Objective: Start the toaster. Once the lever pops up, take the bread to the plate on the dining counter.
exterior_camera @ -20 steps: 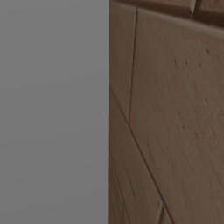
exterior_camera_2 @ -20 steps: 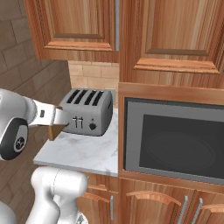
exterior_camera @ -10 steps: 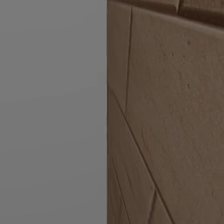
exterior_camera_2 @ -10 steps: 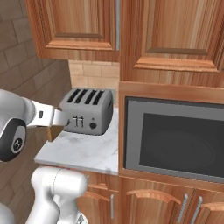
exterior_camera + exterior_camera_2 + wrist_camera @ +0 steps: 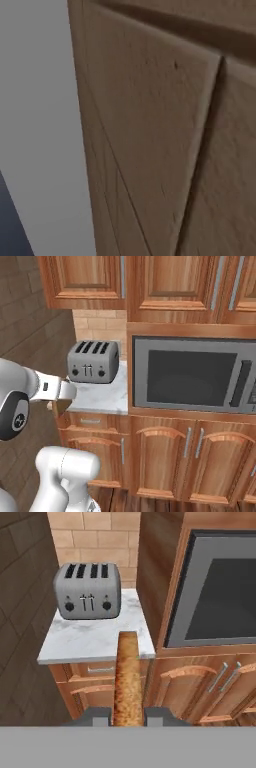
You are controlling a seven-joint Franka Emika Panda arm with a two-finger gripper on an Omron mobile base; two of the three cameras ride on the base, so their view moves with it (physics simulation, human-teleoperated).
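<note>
Backing off from the boxy silver-grey toaster (image 5: 89, 590); tool (image 5: 127, 716) pinches the brown crusted bread slice (image 5: 126, 682) edge-on, clear of the marble surface (image 5: 92, 643); jolts while driving could slip it loose.

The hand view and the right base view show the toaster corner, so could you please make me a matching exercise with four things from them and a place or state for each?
Things:
1. toaster
2. bread
3. microwave
4. gripper

Places or states:
A. built into the wood cabinets, right of the marble counter
B. shut on a brown slice
C. standing on the small marble counter, against the brick wall
D. held edge-on between the two dark fingertips, off the counter

Pairs: 1-C, 2-D, 3-A, 4-B
</note>
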